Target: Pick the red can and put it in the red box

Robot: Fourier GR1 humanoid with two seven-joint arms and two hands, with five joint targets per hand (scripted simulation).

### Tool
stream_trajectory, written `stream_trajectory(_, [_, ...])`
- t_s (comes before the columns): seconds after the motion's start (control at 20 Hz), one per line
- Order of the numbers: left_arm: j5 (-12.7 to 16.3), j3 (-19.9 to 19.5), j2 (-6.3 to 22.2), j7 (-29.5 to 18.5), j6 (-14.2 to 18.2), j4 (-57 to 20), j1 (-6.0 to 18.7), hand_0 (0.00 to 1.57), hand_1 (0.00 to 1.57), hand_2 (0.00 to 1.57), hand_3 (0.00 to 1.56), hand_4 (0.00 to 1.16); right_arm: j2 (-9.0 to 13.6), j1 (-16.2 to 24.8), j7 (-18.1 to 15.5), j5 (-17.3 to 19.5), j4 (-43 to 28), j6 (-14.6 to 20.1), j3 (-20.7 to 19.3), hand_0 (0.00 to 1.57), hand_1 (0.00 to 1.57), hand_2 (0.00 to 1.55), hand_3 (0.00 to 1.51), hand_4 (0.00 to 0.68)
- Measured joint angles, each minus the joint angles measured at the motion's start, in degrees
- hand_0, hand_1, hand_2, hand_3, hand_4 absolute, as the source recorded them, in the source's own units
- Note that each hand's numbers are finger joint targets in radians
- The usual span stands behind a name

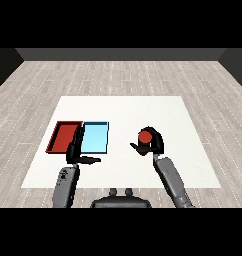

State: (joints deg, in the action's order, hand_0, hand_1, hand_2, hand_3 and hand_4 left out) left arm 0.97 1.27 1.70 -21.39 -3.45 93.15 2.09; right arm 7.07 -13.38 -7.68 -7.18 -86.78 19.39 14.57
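Notably, hidden parts: the red can [144,136] is half covered by the curled right hand [154,142], right of centre.
Left hand [76,149]: fingers straight, overlapping the seam between red tray [62,137] and light blue tray [96,137].
Forearms: cut off at the bottom edge.

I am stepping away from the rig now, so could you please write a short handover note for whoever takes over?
Right hand: curled round the red can, to the right of both trays.
Left hand: fingers straight, holding nothing, over the near edges where the two trays meet.
Red tray: left of the light blue tray, nothing seen in either.
Done: can grasped.
Left: carry the can leftward past the blue tray and set it in the red tray.
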Motion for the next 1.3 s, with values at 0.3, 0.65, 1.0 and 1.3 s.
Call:
stream_trajectory(0.3, [1.0,3.5,-1.1,4.2,-1.8,1.7,1.1,0.00,0.00,0.00,0.00,0.00,-4.0,-4.7,2.1,3.9,-0.9,3.4,0.4,1.53,1.53,1.46,1.40,0.601])
stream_trajectory(0.65, [-0.1,8.9,-1.5,8.8,0.0,3.9,2.2,0.00,0.00,0.00,0.00,0.00,-6.1,-8.4,2.0,5.3,-1.9,6.3,1.7,1.57,1.57,1.46,1.40,0.636])
stream_trajectory(1.0, [1.5,14.8,-1.7,11.6,3.5,1.6,5.7,0.00,0.00,0.00,0.00,0.00,-6.6,-9.8,1.2,6.0,-3.8,6.6,2.3,1.57,1.57,1.48,1.43,0.649])
stream_trajectory(1.3, [3.0,17.3,-1.7,12.4,5.4,-2.1,8.5,0.00,0.00,0.00,0.00,0.00,-6.7,-9.2,-0.9,5.5,-3.9,5.7,2.2,1.57,1.57,1.48,1.43,0.650])
